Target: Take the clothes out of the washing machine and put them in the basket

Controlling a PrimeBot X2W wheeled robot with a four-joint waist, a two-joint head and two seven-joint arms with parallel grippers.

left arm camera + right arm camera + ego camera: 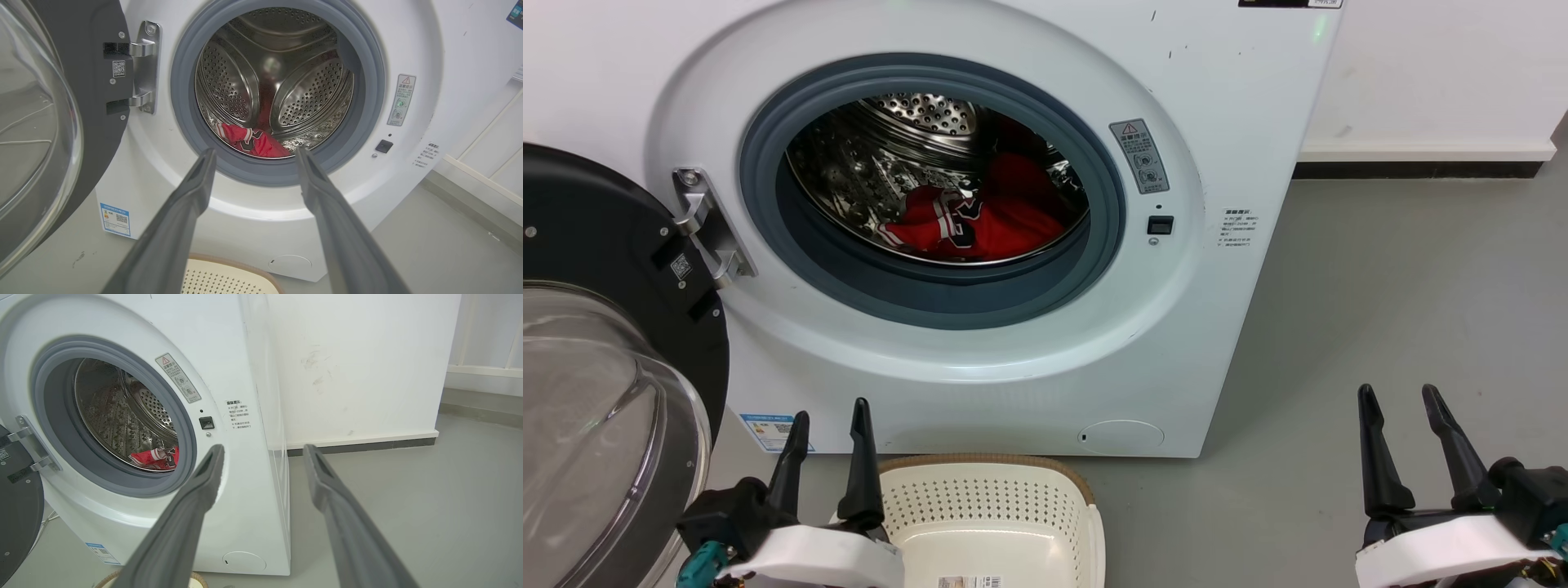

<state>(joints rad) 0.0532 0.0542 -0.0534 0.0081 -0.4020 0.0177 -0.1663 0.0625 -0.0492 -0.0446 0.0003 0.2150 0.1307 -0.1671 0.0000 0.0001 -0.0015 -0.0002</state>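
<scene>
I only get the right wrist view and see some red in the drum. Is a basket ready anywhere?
Observer: Yes, the head view shows the basket on the floor in front of the washing machine, with only a paper label inside.
Operator: Where's the other gripper?
Observer: The left gripper is open, at the basket's left side, holding nothing.
Operator: How much laundry?
Observer: The clothes form one red heap low in the drum, toward its right.
</scene>
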